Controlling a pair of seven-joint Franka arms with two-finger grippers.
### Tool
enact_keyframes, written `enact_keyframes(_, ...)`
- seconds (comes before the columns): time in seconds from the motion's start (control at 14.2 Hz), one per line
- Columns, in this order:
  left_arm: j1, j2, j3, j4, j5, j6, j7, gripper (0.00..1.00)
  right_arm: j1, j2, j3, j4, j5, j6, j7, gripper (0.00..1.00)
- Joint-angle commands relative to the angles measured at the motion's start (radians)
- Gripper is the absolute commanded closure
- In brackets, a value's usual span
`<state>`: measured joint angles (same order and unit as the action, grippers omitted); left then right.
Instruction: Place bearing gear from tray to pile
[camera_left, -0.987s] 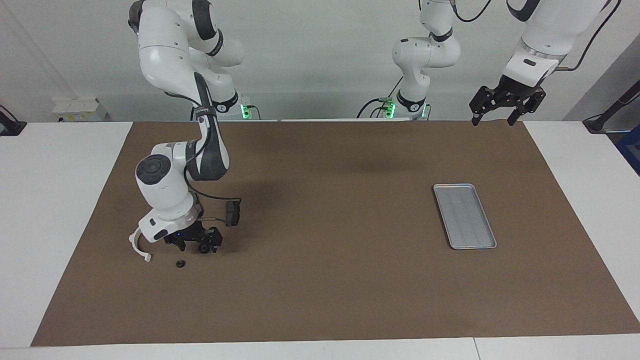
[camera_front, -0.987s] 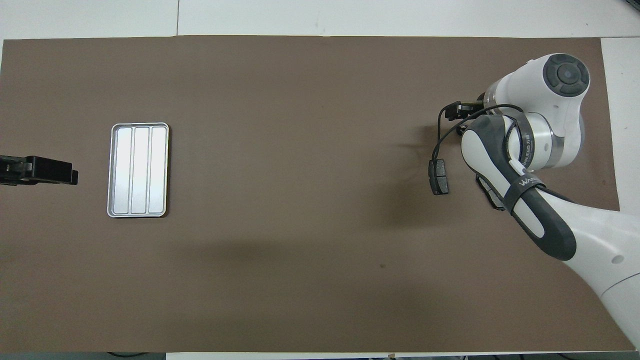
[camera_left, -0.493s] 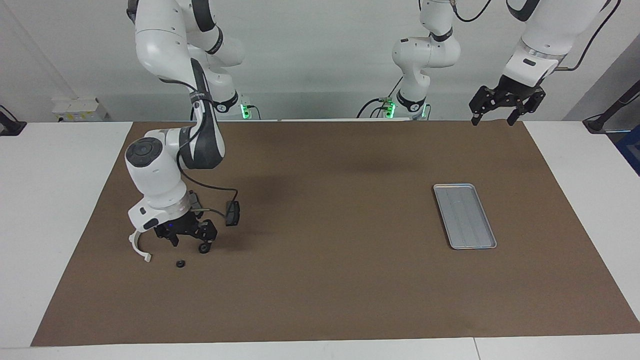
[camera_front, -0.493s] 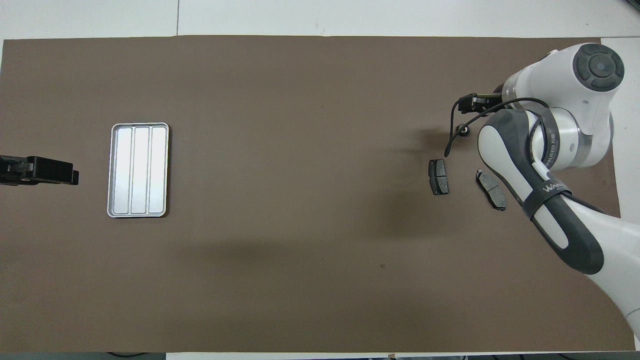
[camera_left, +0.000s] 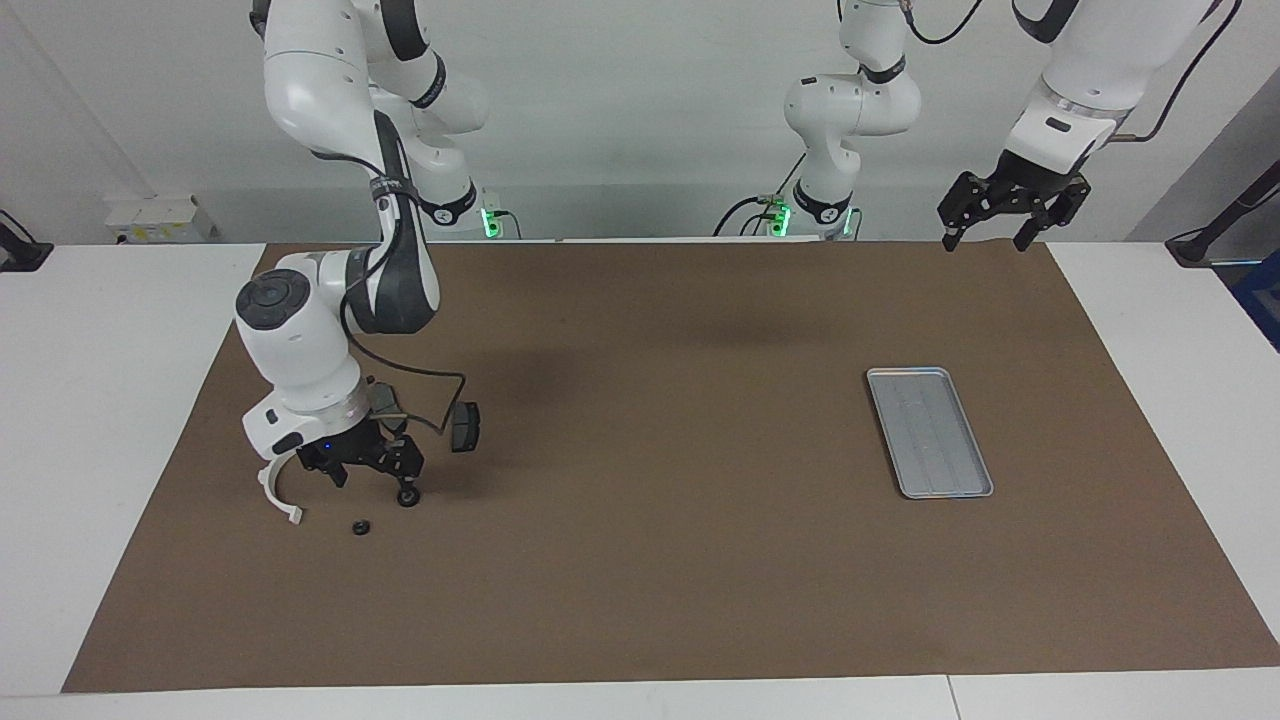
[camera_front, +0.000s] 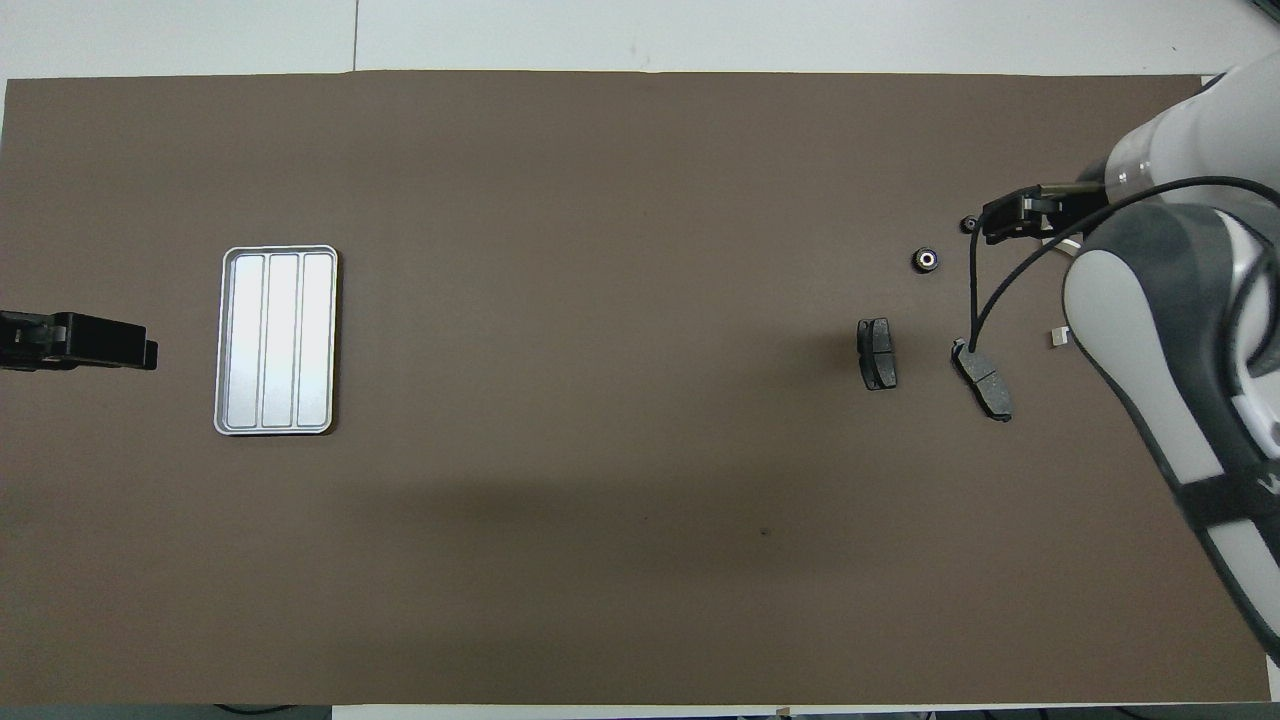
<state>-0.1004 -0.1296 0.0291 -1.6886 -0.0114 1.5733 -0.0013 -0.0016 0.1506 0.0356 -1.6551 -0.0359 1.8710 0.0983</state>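
Lying flat, bearing gear (camera_front: 927, 260) hole-up.

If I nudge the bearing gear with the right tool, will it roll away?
The bearing gear shows its round face upward, so it probably lies flat and would slide rather than roll. Tipped on edge, it could roll across the flat mat. Small and seemingly metal, it may slip from a loose pinch.
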Motion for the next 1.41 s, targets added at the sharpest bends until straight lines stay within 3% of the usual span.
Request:
enact_keyframes(0.0, -0.013, 0.001, 0.006, 0.003, 0.019, -0.004, -0.009, 0.0, -0.008, -0.124, 0.004, -0.029, 0.005, -0.113, -0.109, 0.0)
enact_keyframes(0.28, -0.013, 0.001, 0.006, 0.003, 0.018, -0.004, -0.009, 0.0, -0.011, -0.256, 0.009, -0.029, 0.034, -0.274, -0.109, 0.0)
enact_keyframes(0.49, -0.013, 0.001, 0.006, 0.003, 0.019, -0.006, -0.009, 0.0, -0.021, -0.275, 0.013, -0.022, 0.039, -0.371, -0.109, 0.0)
enact_keyframes(1.34, -0.012, 0.001, 0.006, 0.003, 0.019, -0.006, -0.009, 0.0, -0.006, -0.273, 0.013, -0.02, 0.039, -0.388, -0.103, 0.0)
